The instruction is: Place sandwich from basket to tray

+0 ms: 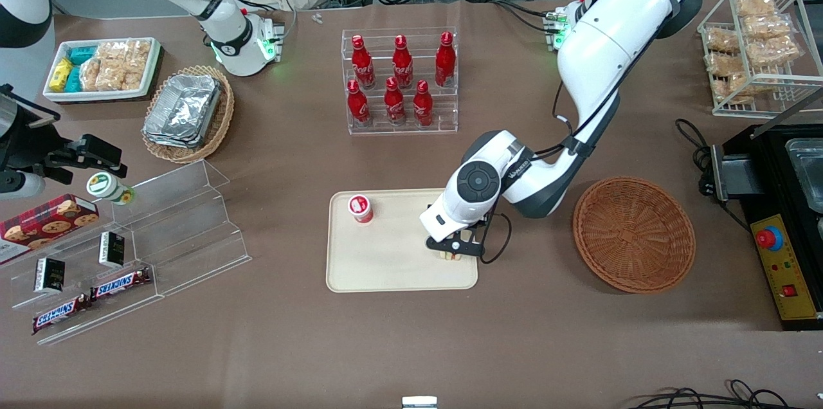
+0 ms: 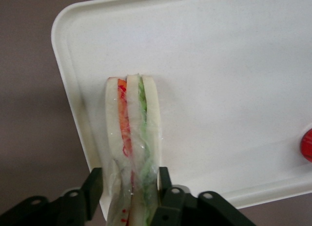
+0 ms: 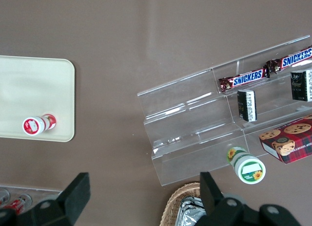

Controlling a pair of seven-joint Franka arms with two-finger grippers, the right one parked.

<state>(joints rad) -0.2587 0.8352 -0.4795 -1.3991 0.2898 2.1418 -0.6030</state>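
We find the gripper (image 1: pixel 454 253) over the tray (image 1: pixel 386 271), at the tray's end nearest the basket (image 1: pixel 633 233). Its fingers (image 2: pixel 92 189) are opening from both bread faces of the sandwich (image 2: pixel 132 153), which stands on edge on the tray, well apart from the red-capped cup (image 1: pixel 361 208).
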